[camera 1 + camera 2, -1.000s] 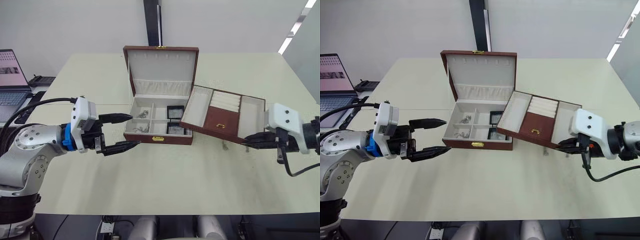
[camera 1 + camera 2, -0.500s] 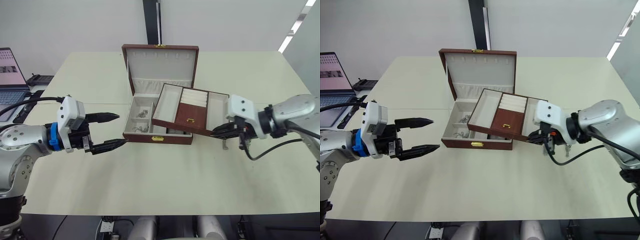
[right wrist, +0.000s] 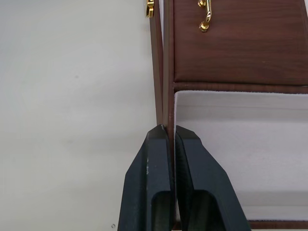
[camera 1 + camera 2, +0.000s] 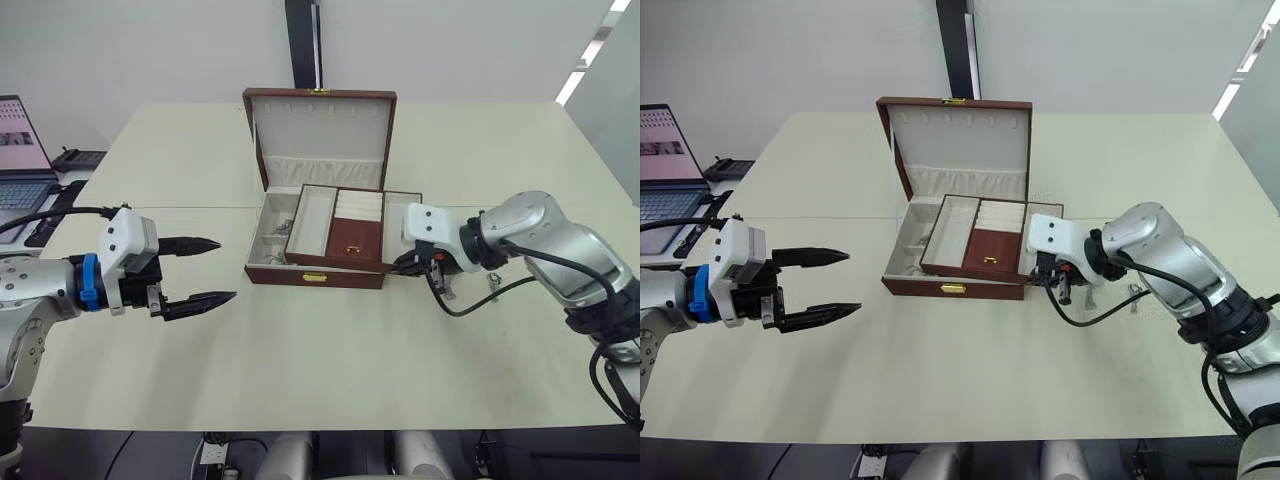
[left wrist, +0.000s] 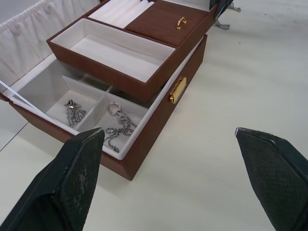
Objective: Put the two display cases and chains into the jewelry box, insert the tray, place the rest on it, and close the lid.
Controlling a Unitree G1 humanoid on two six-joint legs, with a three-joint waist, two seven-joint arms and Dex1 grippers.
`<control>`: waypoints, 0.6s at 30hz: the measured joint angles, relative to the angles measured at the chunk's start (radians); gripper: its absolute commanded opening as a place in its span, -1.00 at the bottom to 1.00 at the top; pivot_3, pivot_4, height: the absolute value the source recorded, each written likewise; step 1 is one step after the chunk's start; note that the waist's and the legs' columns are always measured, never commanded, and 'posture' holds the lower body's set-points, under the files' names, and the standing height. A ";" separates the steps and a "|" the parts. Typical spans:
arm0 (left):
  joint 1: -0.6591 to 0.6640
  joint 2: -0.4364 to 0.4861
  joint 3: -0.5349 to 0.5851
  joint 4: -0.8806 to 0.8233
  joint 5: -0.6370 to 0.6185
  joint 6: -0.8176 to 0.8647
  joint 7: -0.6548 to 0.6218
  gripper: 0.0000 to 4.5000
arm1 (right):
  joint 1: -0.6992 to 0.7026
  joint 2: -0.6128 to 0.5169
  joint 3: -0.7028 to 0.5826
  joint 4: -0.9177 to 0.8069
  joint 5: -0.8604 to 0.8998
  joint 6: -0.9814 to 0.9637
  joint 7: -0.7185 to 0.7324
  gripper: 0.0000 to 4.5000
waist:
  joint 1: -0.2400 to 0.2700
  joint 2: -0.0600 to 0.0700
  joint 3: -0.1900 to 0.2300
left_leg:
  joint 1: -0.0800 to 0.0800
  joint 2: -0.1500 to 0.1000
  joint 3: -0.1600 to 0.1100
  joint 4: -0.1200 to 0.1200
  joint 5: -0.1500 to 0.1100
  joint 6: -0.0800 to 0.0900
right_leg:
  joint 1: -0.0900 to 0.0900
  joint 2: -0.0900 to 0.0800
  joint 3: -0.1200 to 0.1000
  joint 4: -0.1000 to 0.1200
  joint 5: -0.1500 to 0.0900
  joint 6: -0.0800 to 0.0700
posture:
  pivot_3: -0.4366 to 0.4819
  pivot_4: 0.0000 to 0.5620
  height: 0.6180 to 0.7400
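Note:
The jewelry box (image 4: 315,276) stands open mid-table, its lid (image 4: 322,125) upright behind it. My right gripper (image 4: 400,268) is shut on the front rim of the tray (image 4: 345,228), holding it slightly tilted over the box's right and middle part. In the left wrist view, chains (image 5: 118,127) lie in the box's uncovered left compartments. The display cases are hidden under the tray. Two silver trinkets (image 4: 449,292) (image 4: 492,290) lie on the table right of the box. My left gripper (image 4: 222,270) hangs open left of the box, apart from it.
A laptop (image 4: 20,150) sits off the table's left edge. A black post (image 4: 303,45) rises behind the table. The pale table (image 4: 330,360) stretches bare in front of the box and both arms.
My right gripper has carried the tray leftward from beside the box to over it. My left gripper has drawn back to the left, away from the box.

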 measured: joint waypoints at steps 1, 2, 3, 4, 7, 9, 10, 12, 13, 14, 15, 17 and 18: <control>-0.002 0.000 0.000 0.001 0.000 -0.007 -0.001 1.00 | -0.008 0.009 0.006 0.008 -0.008 -0.004 0.003 -1.00 | 0.000 0.000 0.000 | 0.000 0.000 0.000 0.000 0.000 0.000 | 0.000 0.000 0.000 0.000 0.000 0.000 | -0.05 -0.47 1.00; -0.003 0.000 0.000 0.002 0.001 -0.011 -0.001 1.00 | -0.013 0.015 0.009 0.013 -0.010 -0.005 0.010 -1.00 | 0.000 0.000 0.000 | 0.000 0.000 0.000 0.000 0.000 0.000 | 0.000 0.000 0.000 0.000 0.000 0.000 | -0.05 -0.47 1.00; -0.004 0.000 0.000 0.004 0.002 -0.013 -0.001 1.00 | -0.024 0.024 0.013 0.025 -0.016 -0.004 0.018 -1.00 | 0.000 0.000 0.000 | 0.000 0.000 0.000 0.000 0.000 0.000 | 0.000 0.000 0.000 0.000 0.000 0.000 | -0.05 -0.47 1.00; -0.004 0.000 0.000 0.006 0.004 -0.014 -0.001 1.00 | -0.036 0.036 0.021 0.037 -0.019 -0.003 0.024 -1.00 | -0.001 0.000 0.000 | 0.000 0.000 0.000 0.000 0.000 0.000 | 0.000 0.000 0.000 0.000 0.000 0.000 | -0.05 -0.47 1.00; -0.005 0.000 -0.001 0.009 0.007 -0.023 -0.001 1.00 | -0.065 0.060 0.037 0.052 -0.040 -0.004 0.042 -1.00 | 0.000 0.000 0.000 | 0.000 0.000 0.000 0.000 0.000 0.000 | -0.001 0.000 0.000 0.000 0.000 0.000 | -0.05 -0.47 1.00; -0.005 0.000 -0.001 0.011 0.010 -0.027 -0.001 1.00 | -0.086 0.079 0.048 0.066 -0.050 -0.004 0.054 -1.00 | -0.001 0.000 0.000 | 0.000 0.000 0.000 0.000 0.000 0.000 | -0.001 0.000 0.000 0.000 0.000 0.000 | -0.05 -0.47 1.00; -0.005 0.000 -0.001 0.012 0.011 -0.029 -0.001 1.00 | -0.091 0.088 0.051 0.073 -0.053 -0.004 0.058 -1.00 | -0.001 0.000 0.000 | 0.000 0.000 0.000 0.000 0.000 0.000 | -0.001 0.000 0.000 0.000 0.000 0.000 | -0.05 -0.47 1.00; -0.005 0.000 -0.001 0.014 0.016 -0.030 -0.001 1.00 | -0.098 0.108 0.061 0.089 -0.063 -0.005 0.061 -1.00 | -0.001 0.000 0.000 | 0.000 0.000 0.000 0.000 0.000 0.000 | -0.001 0.000 0.000 0.001 0.000 0.000 | -0.05 -0.47 1.00; -0.005 0.000 -0.001 0.016 0.018 -0.030 -0.001 1.00 | -0.102 0.121 0.065 0.097 -0.070 -0.005 0.061 -1.00 | -0.001 0.000 0.000 | 0.000 0.000 0.000 0.000 0.000 0.000 | -0.001 0.000 0.000 0.001 0.000 0.000 | -0.05 -0.47 1.00; -0.005 0.000 -0.001 0.016 0.018 -0.030 -0.001 1.00 | -0.105 0.126 0.067 0.100 -0.075 -0.006 0.061 -1.00 | -0.001 0.000 0.000 | 0.000 0.000 0.000 0.000 0.000 0.000 | -0.001 0.000 0.000 0.001 0.000 0.000 | -0.05 -0.47 1.00; -0.005 0.000 -0.001 0.016 0.020 -0.030 -0.001 1.00 | -0.113 0.134 0.069 0.111 -0.081 -0.008 0.063 -1.00 | -0.002 0.000 0.000 | 0.000 0.000 0.000 0.000 0.000 0.000 | -0.001 0.000 0.000 0.001 0.000 0.000 | -0.05 -0.47 1.00; -0.005 0.000 -0.001 0.016 0.021 -0.031 -0.001 1.00 | -0.121 0.147 0.069 0.126 -0.090 -0.016 0.064 -1.00 | -0.003 0.000 0.000 | 0.000 0.000 0.000 0.000 0.000 0.000 | -0.001 0.000 0.000 0.001 0.000 0.000 | -0.05 -0.47 1.00; -0.004 0.000 -0.001 0.017 0.021 -0.031 -0.001 1.00 | -0.122 0.156 0.069 0.133 -0.094 -0.017 0.063 -1.00 | -0.004 0.000 0.000 | 0.000 0.000 -0.001 0.000 0.000 0.000 | -0.001 0.000 0.000 0.001 0.000 0.000 | -0.05 -0.47 1.00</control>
